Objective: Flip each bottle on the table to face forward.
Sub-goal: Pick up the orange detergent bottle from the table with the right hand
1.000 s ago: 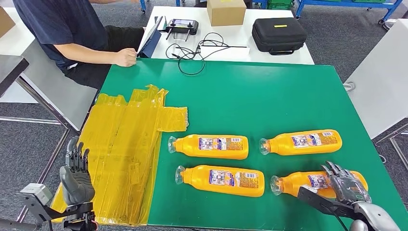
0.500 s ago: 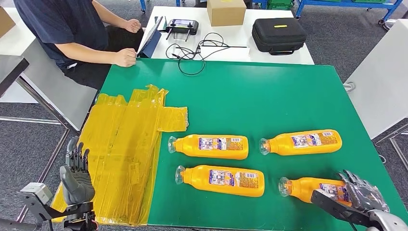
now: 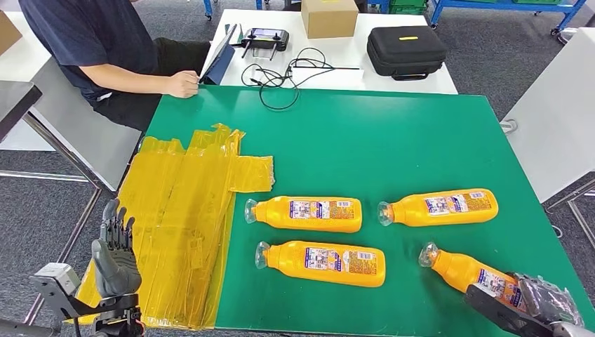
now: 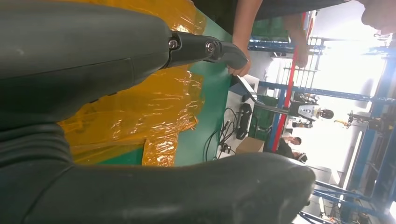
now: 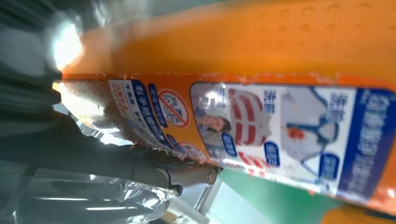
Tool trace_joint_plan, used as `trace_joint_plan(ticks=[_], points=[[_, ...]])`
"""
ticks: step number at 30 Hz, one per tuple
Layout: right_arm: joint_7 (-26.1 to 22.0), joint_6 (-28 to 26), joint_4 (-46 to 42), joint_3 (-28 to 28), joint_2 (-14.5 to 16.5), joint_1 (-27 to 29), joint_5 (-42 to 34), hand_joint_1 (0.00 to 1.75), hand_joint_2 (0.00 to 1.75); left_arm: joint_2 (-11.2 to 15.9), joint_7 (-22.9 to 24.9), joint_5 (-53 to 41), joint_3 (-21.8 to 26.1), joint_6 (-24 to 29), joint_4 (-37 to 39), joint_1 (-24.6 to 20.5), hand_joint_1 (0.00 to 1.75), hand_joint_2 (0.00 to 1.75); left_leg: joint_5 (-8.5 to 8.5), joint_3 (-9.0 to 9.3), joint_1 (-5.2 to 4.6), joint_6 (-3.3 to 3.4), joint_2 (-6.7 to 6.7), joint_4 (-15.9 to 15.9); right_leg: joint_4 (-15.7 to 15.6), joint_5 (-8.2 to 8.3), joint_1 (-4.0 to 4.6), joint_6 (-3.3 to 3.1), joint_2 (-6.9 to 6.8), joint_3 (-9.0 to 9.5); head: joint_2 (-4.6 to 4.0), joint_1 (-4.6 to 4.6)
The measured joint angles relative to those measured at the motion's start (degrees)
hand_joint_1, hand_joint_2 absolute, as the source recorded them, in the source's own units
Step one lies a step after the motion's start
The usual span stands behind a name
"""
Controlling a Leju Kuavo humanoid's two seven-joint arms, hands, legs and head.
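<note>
Bottles of orange liquid lie on our green table [image 3: 393,140]: three flat in a grid, the fourth bottle [image 3: 471,274] tilted at the near right corner, gripped by our right hand [image 3: 544,302]. Our left hand [image 3: 116,254] hangs empty, fingers apart, beside the yellow sheeting [image 3: 182,210]. We judge the flipping barely begun. Labels show Chinese print, only partly readable.

A workshop-like lab: blue metal racks [image 3: 505,5] (wheeled), cabled white bench [image 3: 337,63].
</note>
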Motion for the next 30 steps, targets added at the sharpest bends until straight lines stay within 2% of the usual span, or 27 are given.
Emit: trace_joint_plan(ticks=[5, 7, 9, 12, 15, 19, 21, 24, 30], points=[[-4.77, 1.62, -2.28, -1.87, 2.12, 0.20, -0.22, 1.75, 1.75, -0.02, 0.03, -0.07, 0.00, -0.04, 0.00, -0.11, 0.00, 0.00, 0.00, -0.01, 0.00, 0.00, -0.01, 0.00, 0.00, 0.00, 0.00, 0.00, 0.00, 0.00, 0.00, -0.01], [-7.93, 3.47, -3.58, -2.22, 2.73, 0.54, -3.07, 1.75, 1.75, -0.02, 0.04, -0.05, 0.03, -0.21, 0.00, -0.14, 0.00, 0.00, 0.00, -0.02, 0.00, 0.00, -0.01, 0.00, 0.01, 0.00, 0.00, 0.00, -0.01, 0.01, -0.01, 0.00], [-11.55, 7.08, -7.13, -1.32, 3.31, 2.12, -12.48, 1.75, 1.75, -0.02, 0.04, 0.10, 0.13, -0.61, -0.03, -0.18, 0.00, 0.00, 0.00, -0.06, -0.01, 0.00, -0.03, 0.00, 0.02, 0.00, -0.01, 0.00, -0.02, 0.01, 0.00, -0.01], [-13.45, 11.78, -14.17, 1.73, 4.21, 4.44, -29.02, 1.75, 1.75, -0.02, 0.09, 0.36, 0.50, -1.25, -0.12, -0.26, 0.00, 0.00, 0.00, -0.05, 0.03, 0.00, 0.04, 0.00, 0.02, 0.00, 0.05, 0.00, 0.01, -0.04, 0.00, -0.03], [-13.60, 12.91, -20.14, 3.95, 4.93, 6.01, -37.03, 1.75, 1.75, -0.02, 0.18, 0.57, 0.86, -1.66, -0.16, -0.37, 0.00, 0.00, 0.00, -0.07, 0.05, -0.01, -0.06, -0.01, 0.03, -0.02, 0.07, -0.02, -0.07, 0.00, -0.01, 0.00], [-13.63, 11.49, -28.81, 11.70, 4.77, 8.32, -52.44, 1.75, 1.75, -0.03, 0.82, 0.89, 1.64, -2.84, -0.99, -0.21, 0.00, 1.75, 0.00, -0.06, 0.06, -0.01, 0.09, -0.03, 0.06, 0.00, 0.09, -0.02, 0.06, 0.01, -0.01, -0.01], [-13.71, 9.99, -33.04, 16.98, 5.59, 8.34, -54.92, 1.75, 1.75, -0.22, 1.45, 0.76, 2.07, -3.79, -2.06, 0.16, 0.00, 1.75, 0.00, 0.02, 0.08, -0.02, 0.20, -0.03, 0.05, 0.00, 0.11, -0.03, 0.14, 0.03, 0.00, -0.01], [-13.45, 6.28, -35.83, 23.81, 7.13, 7.24, -54.53, 1.75, 1.75, -0.84, 2.00, 0.06, 2.50, -5.37, -3.43, 0.95, 0.00, 1.75, 0.01, 0.04, 0.11, -0.03, 0.17, -0.04, 0.06, -0.01, 0.13, -0.04, 0.13, 0.09, 0.00, 0.00], [-8.00, -6.00, -27.30, 36.15, 8.89, -2.74, -53.05, 1.75, 1.75, -1.68, 1.66, -0.36, 0.47, -5.67, -4.19, 0.58, 0.00, 1.75, 0.07, 0.24, 0.11, -0.01, 0.53, -0.04, 0.06, 0.14, 0.14, -0.22, 0.40, 0.13, 0.00, 0.01]])
